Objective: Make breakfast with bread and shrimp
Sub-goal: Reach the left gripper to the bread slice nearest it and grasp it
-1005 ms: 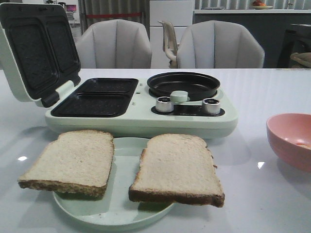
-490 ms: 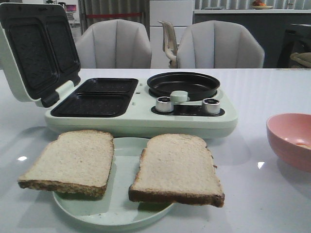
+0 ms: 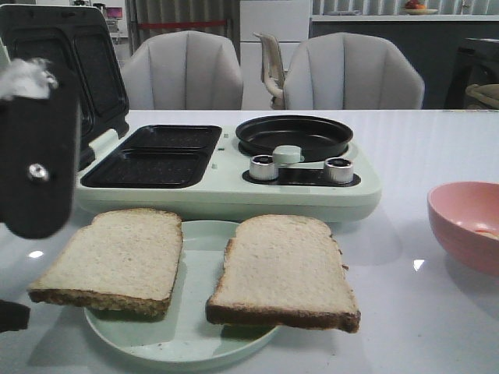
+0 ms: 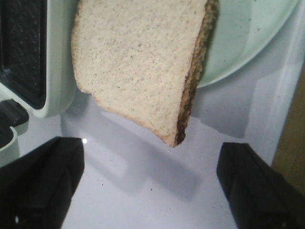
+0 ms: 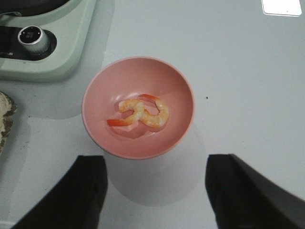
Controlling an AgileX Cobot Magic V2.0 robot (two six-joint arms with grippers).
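Two bread slices (image 3: 117,257) overhang mint plate (image 3: 199,234), edges graspable. Left gripper (image 4: 147,183) spread, empty, near left slice. Right gripper (image 5: 155,191) spread above pink bowl (image 5: 95,86) holding shrimp (image 5: 140,112). Sandwich maker (image 3: 226,191) open, ready.

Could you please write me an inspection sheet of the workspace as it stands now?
Surface: white glossy table, dry, a few specks in the left wrist view.
Job's things: two bread slices, left slice and right slice, overhanging a pale green plate; shrimp in the pink bowl.
Appliance: sandwich maker, lid open, plates bare, round pan bare.
Clutter: nothing seen.
Grippers: left gripper open above the table by the left slice, holding nothing; right gripper open above the bowl, holding nothing.
Cables: nothing seen.
Surroundings: two grey chairs behind the table.
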